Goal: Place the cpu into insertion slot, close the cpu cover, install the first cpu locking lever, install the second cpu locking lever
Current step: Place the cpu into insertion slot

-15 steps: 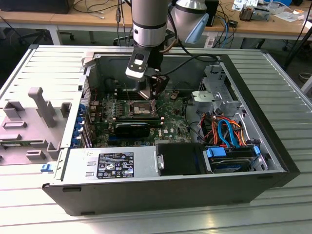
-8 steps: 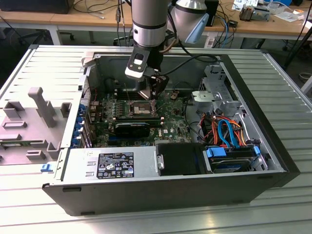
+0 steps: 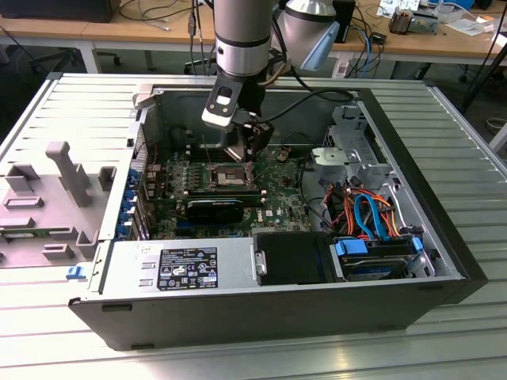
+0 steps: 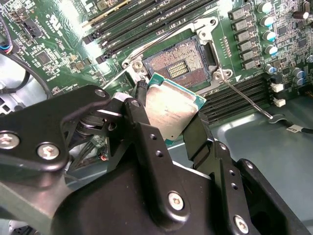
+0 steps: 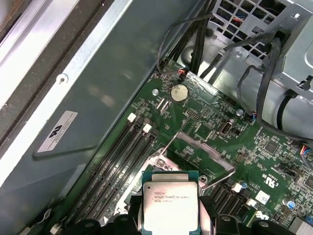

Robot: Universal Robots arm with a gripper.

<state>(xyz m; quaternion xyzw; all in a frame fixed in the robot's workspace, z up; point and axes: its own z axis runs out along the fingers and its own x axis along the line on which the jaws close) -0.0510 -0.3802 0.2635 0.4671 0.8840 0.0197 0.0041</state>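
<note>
Black fingers (image 4: 142, 122) of the gripper (image 4: 167, 111) lie closest to the lens in the second wrist view, pinching the cpu (image 4: 172, 110) by two opposite edges, one finger on each side. The cpu's dull silver top faces the camera and its green carrier edge shows along the rim. It is held tilted and clear of the board, not seated.

Just beyond the cpu, the insertion slot (image 4: 178, 63) is uncovered: a dark contact field with a gold-toned centre shows inside a silvery metal rim, set in the green circuit board (image 4: 54, 49). A thin wire locking lever (image 4: 247, 100) runs out from one corner of the slot rim, across the long black memory slots (image 4: 146, 24) on that side.

In the first wrist view, the cpu (image 5: 171, 208) hangs between the finger ends, with printed text on its top. Behind it, the cpu cover (image 5: 205, 149) stands swung open, green board visible through its square window. A coin battery (image 5: 178, 92) sits farther along the board, near the case wall.

In the exterior view, the gripper (image 3: 249, 146) reaches down at the upper centre of the frame into the open computer case (image 3: 261, 305), directly above the insertion slot (image 3: 230, 176). The case lies on a slatted metal table (image 3: 238, 356). A grey fixture (image 3: 55, 190) sits on the table at the exterior view's left
</note>
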